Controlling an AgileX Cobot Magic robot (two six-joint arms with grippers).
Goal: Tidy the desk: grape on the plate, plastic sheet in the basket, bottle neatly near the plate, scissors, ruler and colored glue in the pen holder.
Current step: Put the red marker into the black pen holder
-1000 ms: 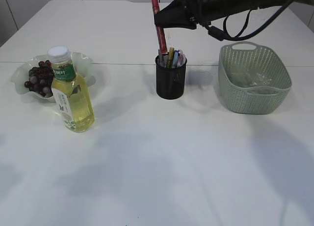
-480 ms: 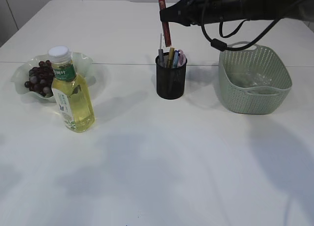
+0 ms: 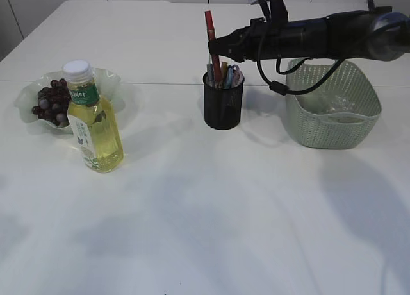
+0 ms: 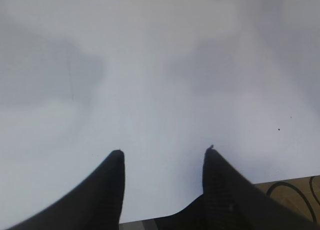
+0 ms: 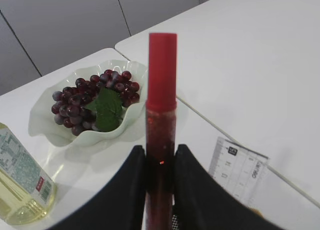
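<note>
Glue first: the colored glue [image 3: 211, 40], a red tube, stands nearly upright with its cap up and its lower end already inside the pen holder [image 3: 223, 101] toward the far edge of the worktop, mid-width. The right gripper [image 3: 215, 49] reaches in from the right edge and pinches the tube at mid-length, so the holder lies straight below it along the tube's long axis. The left gripper [image 4: 162, 155] hangs spread and empty over bare table [image 4: 160, 65], much farther off
</note>
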